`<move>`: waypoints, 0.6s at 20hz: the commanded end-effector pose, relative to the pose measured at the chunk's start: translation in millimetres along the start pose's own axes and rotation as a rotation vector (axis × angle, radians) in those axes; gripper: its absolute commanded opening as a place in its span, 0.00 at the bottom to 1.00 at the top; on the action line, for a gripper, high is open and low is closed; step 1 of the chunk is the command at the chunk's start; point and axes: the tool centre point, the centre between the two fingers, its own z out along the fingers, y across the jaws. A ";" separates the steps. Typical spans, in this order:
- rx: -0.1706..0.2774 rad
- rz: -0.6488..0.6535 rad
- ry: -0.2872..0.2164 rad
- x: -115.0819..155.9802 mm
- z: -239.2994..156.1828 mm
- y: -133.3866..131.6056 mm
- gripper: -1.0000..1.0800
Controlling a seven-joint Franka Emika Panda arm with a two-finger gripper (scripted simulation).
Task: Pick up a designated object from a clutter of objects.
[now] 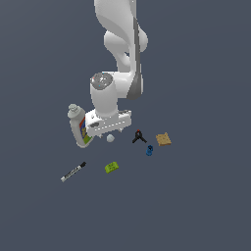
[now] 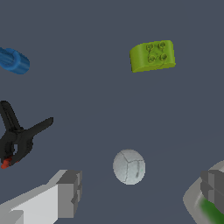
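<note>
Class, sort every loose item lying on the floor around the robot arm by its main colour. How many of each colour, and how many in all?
White: 2, the bottle and the ball
Black: 2, the marker and the clamp
Green: 1, the block
Blue: 1, the blue piece
Tan: 1, the square
Total: 7

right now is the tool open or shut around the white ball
Open. In the wrist view the tool has its fingers spread wide either side of the white ball, touching neither.
</note>
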 end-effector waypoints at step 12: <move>-0.004 -0.064 -0.004 -24.5 31.2 2.4 0.96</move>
